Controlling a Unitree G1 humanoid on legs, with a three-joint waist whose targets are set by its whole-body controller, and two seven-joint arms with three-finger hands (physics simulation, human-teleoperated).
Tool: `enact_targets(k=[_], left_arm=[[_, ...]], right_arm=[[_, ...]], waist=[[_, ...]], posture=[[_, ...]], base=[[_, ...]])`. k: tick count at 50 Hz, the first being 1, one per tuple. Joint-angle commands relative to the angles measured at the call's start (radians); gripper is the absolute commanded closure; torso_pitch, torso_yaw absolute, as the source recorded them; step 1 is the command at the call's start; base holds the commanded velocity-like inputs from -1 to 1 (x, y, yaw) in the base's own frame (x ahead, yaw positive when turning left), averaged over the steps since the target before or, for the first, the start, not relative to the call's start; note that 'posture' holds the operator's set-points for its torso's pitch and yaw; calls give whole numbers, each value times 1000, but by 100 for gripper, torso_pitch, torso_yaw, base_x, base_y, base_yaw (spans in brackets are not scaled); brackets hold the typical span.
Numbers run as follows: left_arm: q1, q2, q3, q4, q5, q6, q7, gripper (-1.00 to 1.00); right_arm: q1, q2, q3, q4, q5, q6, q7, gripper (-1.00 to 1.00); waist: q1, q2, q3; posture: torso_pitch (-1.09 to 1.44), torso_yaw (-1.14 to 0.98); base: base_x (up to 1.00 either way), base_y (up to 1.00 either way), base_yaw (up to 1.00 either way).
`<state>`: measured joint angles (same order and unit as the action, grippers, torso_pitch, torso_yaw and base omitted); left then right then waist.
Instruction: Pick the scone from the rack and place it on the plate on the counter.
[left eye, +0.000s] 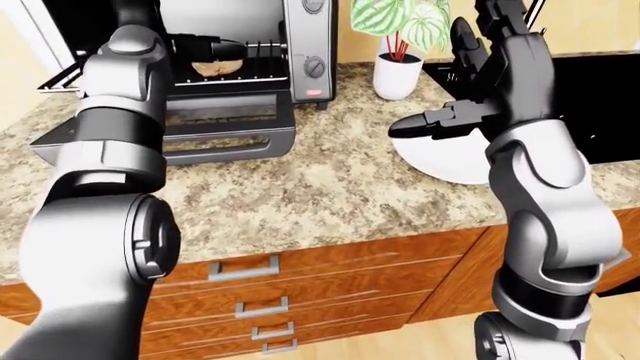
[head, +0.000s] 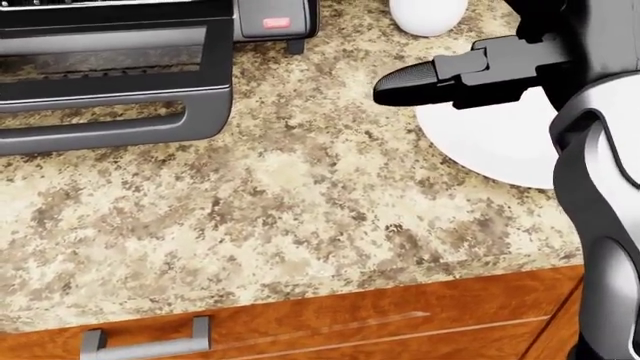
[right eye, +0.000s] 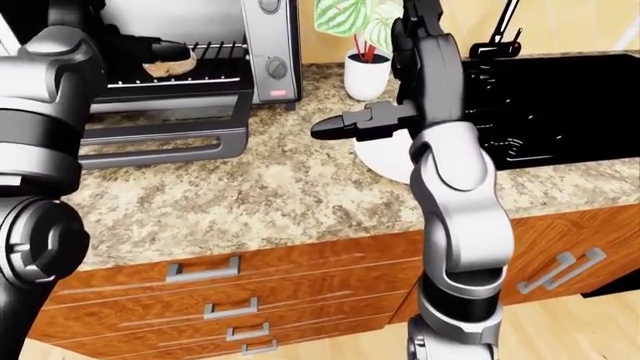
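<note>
The tan scone (left eye: 210, 67) lies on the wire rack inside the open toaster oven (left eye: 300, 45) at the top left of the left-eye view. My left hand (left eye: 212, 49) reaches into the oven, its black fingers stretched out just over the scone's top, not closed round it. The white plate (head: 500, 150) lies on the granite counter to the right. My right hand (head: 415, 84) hovers over the plate's left edge, fingers straight, pointing left, empty.
The oven's door (head: 110, 97) hangs open over the counter (head: 300, 195). A white plant pot (left eye: 396, 75) stands above the plate. A black sink (right eye: 560, 112) with faucet lies to the right. Wooden drawers (left eye: 300, 277) run below the counter's edge.
</note>
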<state>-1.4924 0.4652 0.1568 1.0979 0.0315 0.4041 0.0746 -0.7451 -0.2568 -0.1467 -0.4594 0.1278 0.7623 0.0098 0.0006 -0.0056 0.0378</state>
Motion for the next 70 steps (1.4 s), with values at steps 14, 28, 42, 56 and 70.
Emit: enact_targets(k=[14,28,42,56,70], left_arm=[[-27,-6,-3,-37,13,-33,-3,-100],[-25,-17,-2,-15,12,-44,-4,-100],[-23,-21,-1,-2,8,-44,-16,-55],[-6,-26,-24,-10,49,-32,-33,-14],[-3,-28,-29,-17,119,-30,-63,31]], right_arm=[[-8,-7,-8,-33,-3,-36,-5,-100],[-1,-7,-13,-43,-3,-34,-6,-100],[-6,-15,-18,-48,6,-25,-7,-100],[11,-20,-25,-70,16,-20,-11,-100],[17,-20,-25,-78,20,-17,-16,-100]], waist=[[0,2,-30],[2,0,-31],[4,-1,-32],[5,-1,-34],[3,0,-37]], posture=[[0,0],[0,0],[0,0],[0,0],[0,0]], base=[[0,0,0],[0,0,0],[0,0,0],[0,0,0],[0,0,0]])
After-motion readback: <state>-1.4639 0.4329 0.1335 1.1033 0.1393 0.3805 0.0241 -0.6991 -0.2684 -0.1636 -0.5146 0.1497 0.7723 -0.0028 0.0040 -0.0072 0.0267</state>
